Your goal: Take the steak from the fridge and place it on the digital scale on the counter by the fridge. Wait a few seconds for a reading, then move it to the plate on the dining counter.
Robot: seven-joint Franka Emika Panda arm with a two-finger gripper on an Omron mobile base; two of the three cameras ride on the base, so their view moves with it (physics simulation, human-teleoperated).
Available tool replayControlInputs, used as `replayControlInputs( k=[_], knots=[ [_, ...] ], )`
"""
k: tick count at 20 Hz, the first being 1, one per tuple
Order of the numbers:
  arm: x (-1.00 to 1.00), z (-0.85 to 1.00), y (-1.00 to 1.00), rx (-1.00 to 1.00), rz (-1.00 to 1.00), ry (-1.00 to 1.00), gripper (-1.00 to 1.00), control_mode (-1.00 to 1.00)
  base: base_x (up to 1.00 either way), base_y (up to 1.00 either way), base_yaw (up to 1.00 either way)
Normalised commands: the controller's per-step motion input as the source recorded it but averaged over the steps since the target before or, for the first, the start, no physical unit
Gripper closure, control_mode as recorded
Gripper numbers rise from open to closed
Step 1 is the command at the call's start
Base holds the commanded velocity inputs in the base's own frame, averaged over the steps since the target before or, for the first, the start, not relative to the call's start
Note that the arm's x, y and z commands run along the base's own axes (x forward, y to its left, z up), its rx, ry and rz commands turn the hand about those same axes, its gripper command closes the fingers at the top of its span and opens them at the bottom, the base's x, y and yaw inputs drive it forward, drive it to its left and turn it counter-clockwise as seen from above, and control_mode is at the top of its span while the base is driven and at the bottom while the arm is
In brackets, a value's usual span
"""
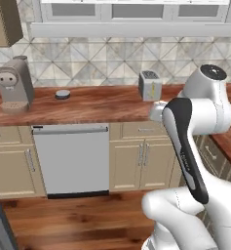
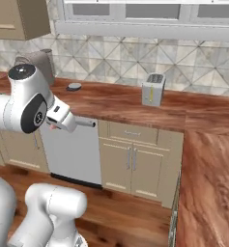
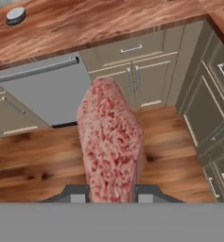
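Observation:
The steak (image 3: 109, 142), a pinkish-red slab with pale streaks, stands on edge between my fingertips in the hand view. My gripper (image 3: 111, 191) is shut on it, above the wooden floor in front of the counter (image 3: 85, 23). A sliver of the pink meat shows under my hand (image 2: 63, 118) in the right base view. The digital scale (image 1: 63, 94) (image 2: 74, 87) (image 3: 15, 15), a small dark puck with a lighter top, sits bare on the counter (image 1: 102, 105), well ahead of the gripper and to its left. The plate and the dining counter are out of view.
A beige coffee machine (image 1: 14, 83) stands left of the scale and a toaster (image 1: 150, 84) (image 2: 153, 89) to its right. Below the counter is a grey dishwasher front (image 1: 71, 158) (image 3: 42, 90). The worktop turns a corner along the right (image 2: 207, 183).

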Motion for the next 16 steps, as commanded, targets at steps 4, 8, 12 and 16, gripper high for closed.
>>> replayControlInputs(
  k=[4, 8, 12, 16],
  knots=[
    [0.0, 0.0, 0.0, 0.0, 0.0, 0.0, 1.0, 1.0, 0.95, 0.58, -0.04],
    [0.0, 0.0, 0.0, 0.0, 0.0, 0.0, 1.0, 1.0, 0.82, 0.42, -0.05],
    [0.0, 0.0, 0.0, 0.0, 0.0, 0.0, 1.0, 1.0, 0.65, 0.02, -0.02],
    [0.0, 0.0, 0.0, 0.0, 0.0, 0.0, 1.0, 1.0, 0.84, 0.04, 0.0]
  ],
)
